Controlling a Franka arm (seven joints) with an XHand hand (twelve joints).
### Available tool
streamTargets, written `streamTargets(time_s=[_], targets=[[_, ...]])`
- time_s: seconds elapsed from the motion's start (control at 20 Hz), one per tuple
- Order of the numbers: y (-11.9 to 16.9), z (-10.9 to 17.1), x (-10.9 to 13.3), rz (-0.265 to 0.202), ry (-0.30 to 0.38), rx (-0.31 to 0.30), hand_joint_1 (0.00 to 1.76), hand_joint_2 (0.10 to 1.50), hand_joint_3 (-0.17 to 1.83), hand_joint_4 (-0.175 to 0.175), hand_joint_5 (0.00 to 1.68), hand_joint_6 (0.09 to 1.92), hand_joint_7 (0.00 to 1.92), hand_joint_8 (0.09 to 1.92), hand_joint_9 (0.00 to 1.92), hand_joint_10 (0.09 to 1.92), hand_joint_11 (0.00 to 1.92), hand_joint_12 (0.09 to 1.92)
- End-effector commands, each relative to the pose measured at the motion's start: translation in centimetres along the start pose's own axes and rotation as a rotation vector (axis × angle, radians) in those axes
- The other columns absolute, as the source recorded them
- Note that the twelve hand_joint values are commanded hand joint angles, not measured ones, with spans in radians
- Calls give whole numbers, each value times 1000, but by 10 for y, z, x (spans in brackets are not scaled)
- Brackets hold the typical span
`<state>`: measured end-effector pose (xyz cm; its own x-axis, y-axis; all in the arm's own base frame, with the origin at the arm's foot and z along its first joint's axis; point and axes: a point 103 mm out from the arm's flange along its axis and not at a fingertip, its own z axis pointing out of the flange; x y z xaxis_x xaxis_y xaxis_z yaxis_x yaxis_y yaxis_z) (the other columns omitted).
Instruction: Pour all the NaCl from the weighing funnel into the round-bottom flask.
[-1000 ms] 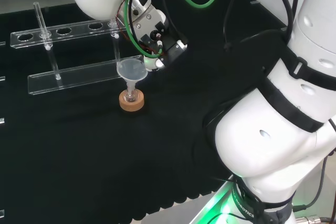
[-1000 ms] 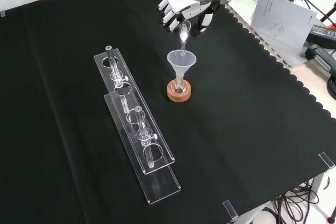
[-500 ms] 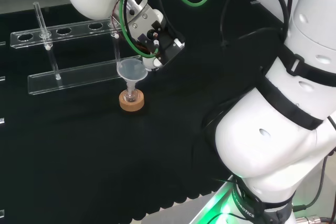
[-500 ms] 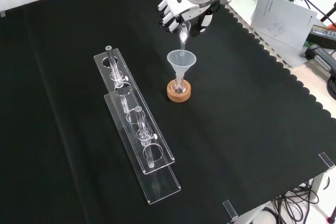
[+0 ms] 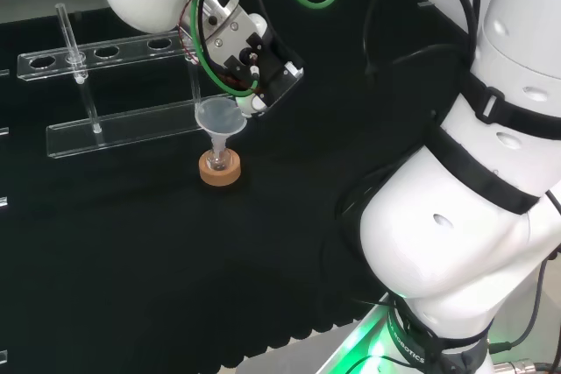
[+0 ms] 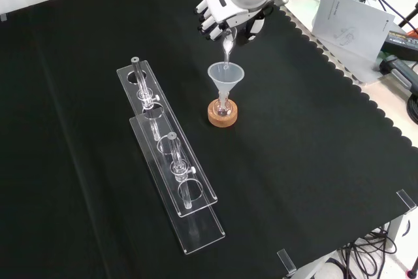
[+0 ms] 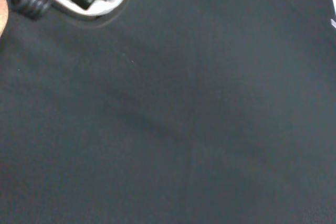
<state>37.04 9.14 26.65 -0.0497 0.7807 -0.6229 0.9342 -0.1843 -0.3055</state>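
In the front view, one clear two-tier rack stands nearest on the black cloth of the counter [image 6: 78,194]. Beyond it the round-bottom flask [image 6: 223,105] sits in a cork ring [image 6: 223,114] with a clear funnel [image 6: 225,76] in its neck. Farthest, the hand [image 6: 228,12] has its fingers curled round the weighing funnel [image 6: 226,45], tipped steeply with its spout just over the clear funnel's mouth.
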Motion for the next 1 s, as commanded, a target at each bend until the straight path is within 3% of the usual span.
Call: streamTargets(time_s=[0.05,1.0], targets=[[0,-3,2,3,-19,11,1122,629,736,175,1241,766,738,611,1039,309,774,1076],[3,-4,6,10,-73,26,1122,628,736,175,1242,763,736,610,1039,303,774,1073]])
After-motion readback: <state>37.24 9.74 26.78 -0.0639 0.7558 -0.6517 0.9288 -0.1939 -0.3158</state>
